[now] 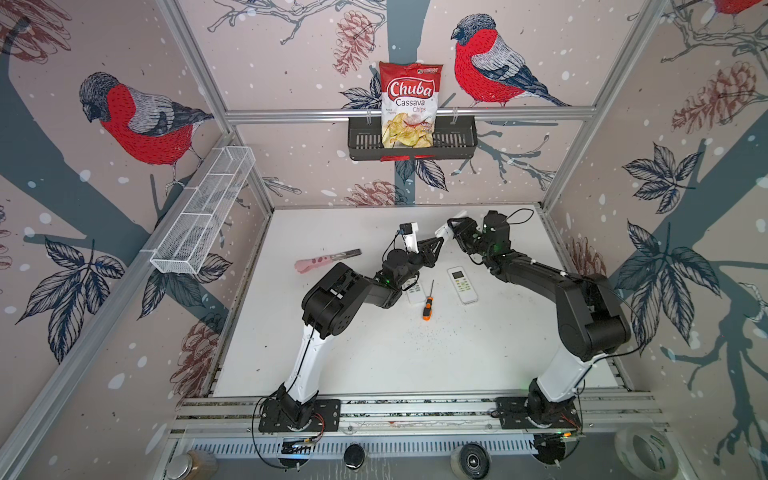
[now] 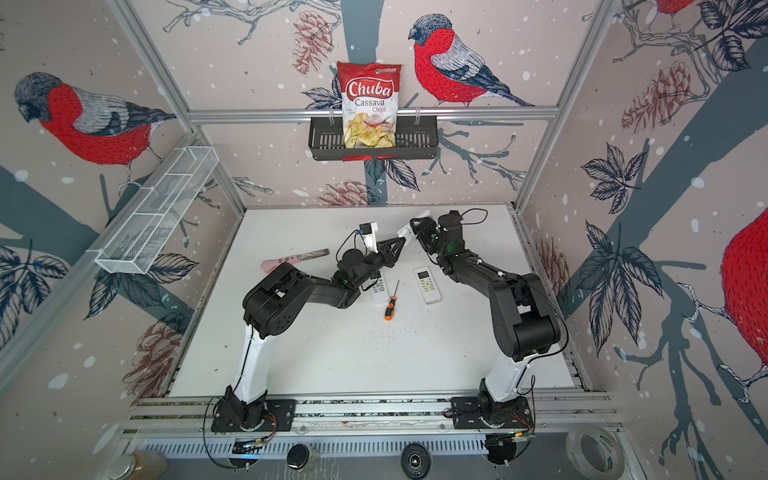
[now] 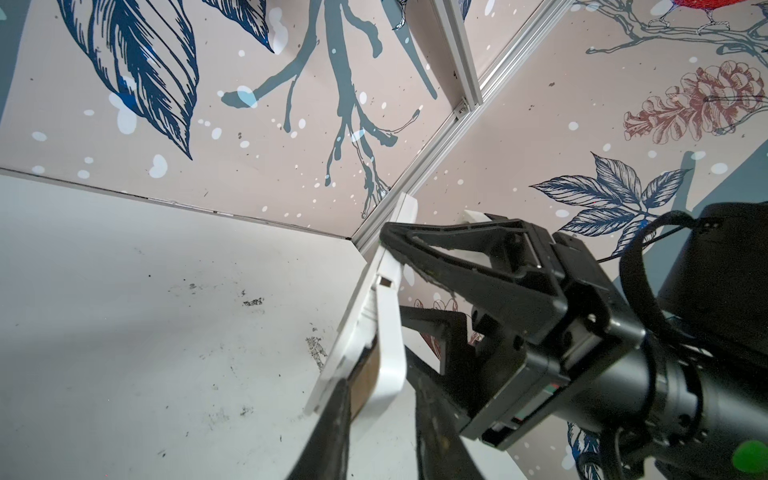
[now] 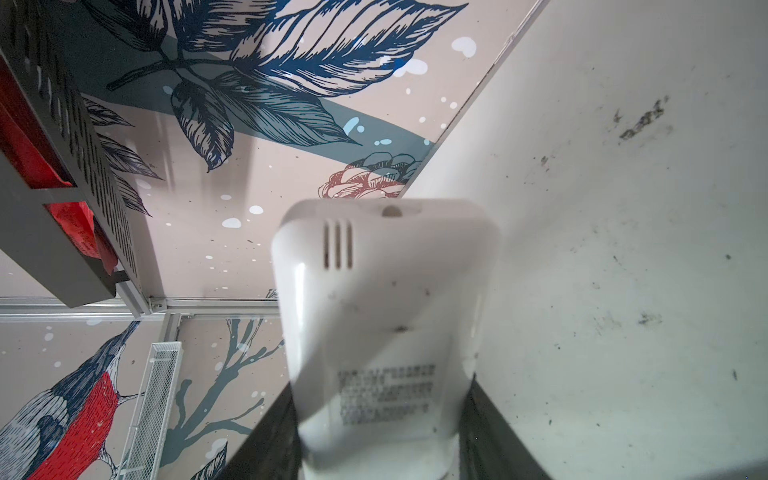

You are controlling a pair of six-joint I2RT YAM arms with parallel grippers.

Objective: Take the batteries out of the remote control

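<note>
Fingers (image 4: 270, 440) of the right gripper (image 1: 452, 227) clamp the white rectangular plastic remote control (image 4: 386, 299) aloft; left gripper (image 3: 388, 374) straddles its rear cover (image 3: 388, 328), grip unclear. Batteries unseen, presumably inside: light, smooth, roll-prone; pinch mid-barrel.

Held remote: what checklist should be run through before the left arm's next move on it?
1. Right gripper clamped on held remote: ok.
2. Remote held above table: ok.
3. Back cover parted from remote body: ok.
4. Left gripper jaws gripping the cover: cannot tell.
5. Batteries in sight: not ok, none clearly visible.
6. Screwdriver clear of both arms: ok.
</note>
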